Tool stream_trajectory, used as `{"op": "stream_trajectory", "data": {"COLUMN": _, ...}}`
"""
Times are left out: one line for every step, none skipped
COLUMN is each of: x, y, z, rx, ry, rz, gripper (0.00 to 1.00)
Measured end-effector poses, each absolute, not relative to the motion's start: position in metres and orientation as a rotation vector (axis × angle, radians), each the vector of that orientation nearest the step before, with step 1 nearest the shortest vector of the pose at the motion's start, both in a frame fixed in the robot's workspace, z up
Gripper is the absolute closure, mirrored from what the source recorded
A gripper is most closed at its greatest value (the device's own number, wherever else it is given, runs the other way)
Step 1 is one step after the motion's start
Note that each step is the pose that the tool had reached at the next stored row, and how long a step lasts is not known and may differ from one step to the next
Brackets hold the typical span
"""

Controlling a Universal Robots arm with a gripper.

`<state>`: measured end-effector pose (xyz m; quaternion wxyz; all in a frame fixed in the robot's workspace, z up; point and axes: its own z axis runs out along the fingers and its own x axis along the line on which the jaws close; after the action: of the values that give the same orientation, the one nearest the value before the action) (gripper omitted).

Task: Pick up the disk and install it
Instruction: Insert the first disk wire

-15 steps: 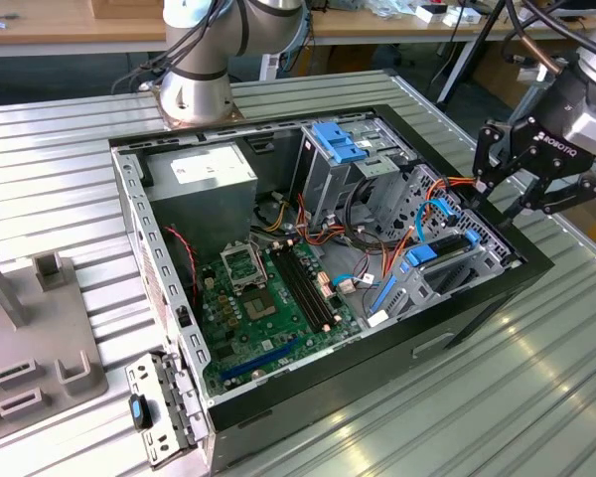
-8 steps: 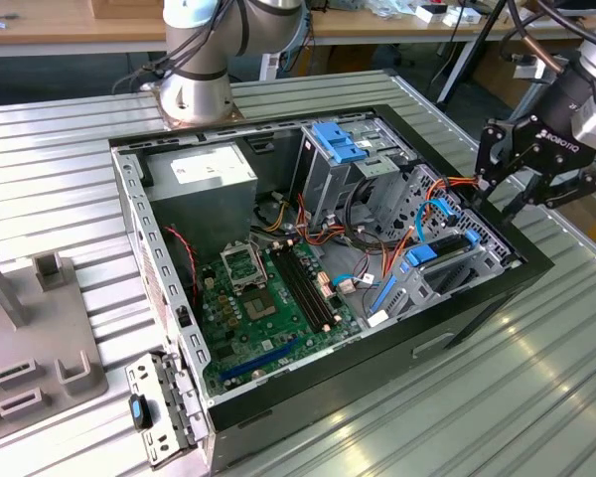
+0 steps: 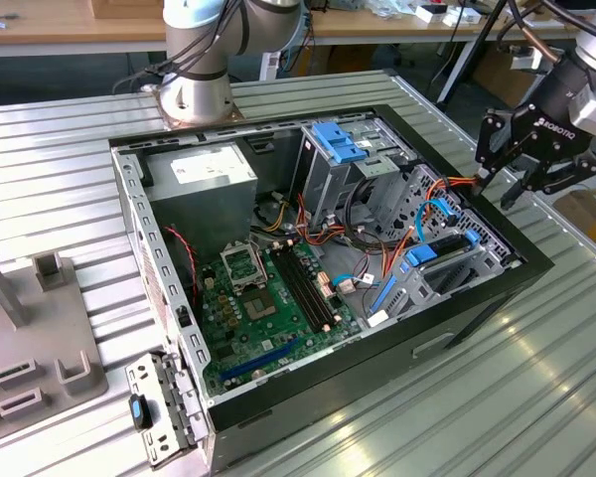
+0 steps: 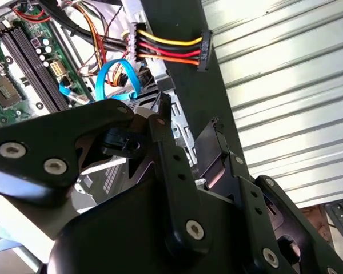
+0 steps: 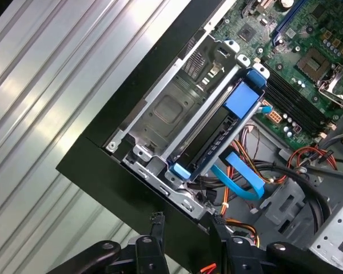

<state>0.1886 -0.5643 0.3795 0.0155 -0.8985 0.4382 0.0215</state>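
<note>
Disk (image 5: 239, 103) on edge — lengthwise along case (image 5: 143, 80).

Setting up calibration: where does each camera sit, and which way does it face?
Exterior view: off the arm, looks down into the computer case; arm base, claw show.
First wrist view: on the wrist, faces the drive cage; fingertips show.
Second wrist view: on the wrist, faces cables; claw shows.
All share the circuit board.
</note>
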Motion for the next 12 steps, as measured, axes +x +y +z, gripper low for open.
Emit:
{"op": "stream_trajectory", "data": {"x": 0.1910, "y": -0.5639, "z": 0.3795, "rx": -2.796, "ry": 1.362, "rz": 0.067, "gripper": 0.56}}
{"op": "stream_trajectory", "data": {"x": 0.1943, "y": -0.5634, "z": 0.3795, "rx": -2.796, "ry": 1.361, "rz": 0.067, "gripper": 0.56}}
{"op": "stream_trajectory", "data": {"x": 0.1964, "y": -0.5629, "z": 0.3795, "rx": -2.797, "ry": 1.360, "rz": 0.067, "gripper": 0.56}}
{"op": "stream_trajectory", "data": {"x": 0.1965, "y": -0.5629, "z": 0.3795, "rx": -2.797, "ry": 1.361, "rz": 0.067, "gripper": 0.56}}
{"op": "stream_trajectory", "data": {"x": 0.1966, "y": -0.5629, "z": 0.3795, "rx": -2.797, "ry": 1.360, "rz": 0.067, "gripper": 0.56}}
{"op": "stream_trajectory", "data": {"x": 0.1966, "y": -0.5628, "z": 0.3794, "rx": -2.797, "ry": 1.360, "rz": 0.067, "gripper": 0.56}}
{"op": "stream_trajectory", "data": {"x": 0.1966, "y": -0.5624, "z": 0.3794, "rx": -2.797, "ry": 1.360, "rz": 0.067, "gripper": 0.56}}
{"op": "stream_trajectory", "data": {"x": 0.1966, "y": -0.5619, "z": 0.3795, "rx": -2.797, "ry": 1.360, "rz": 0.067, "gripper": 0.56}}
{"op": "stream_trajectory", "data": {"x": 0.1966, "y": -0.5606, "z": 0.3795, "rx": -2.797, "ry": 1.360, "rz": 0.067, "gripper": 0.56}}
{"op": "stream_trajectory", "data": {"x": 0.1966, "y": -0.5597, "z": 0.3795, "rx": -2.797, "ry": 1.360, "rz": 0.067, "gripper": 0.56}}
{"op": "stream_trajectory", "data": {"x": 0.1966, "y": -0.5591, "z": 0.3795, "rx": -2.797, "ry": 1.360, "rz": 0.067, "gripper": 0.56}}
{"op": "stream_trajectory", "data": {"x": 0.1966, "y": -0.5575, "z": 0.3792, "rx": -2.803, "ry": 1.348, "rz": 0.067, "gripper": 0.56}}
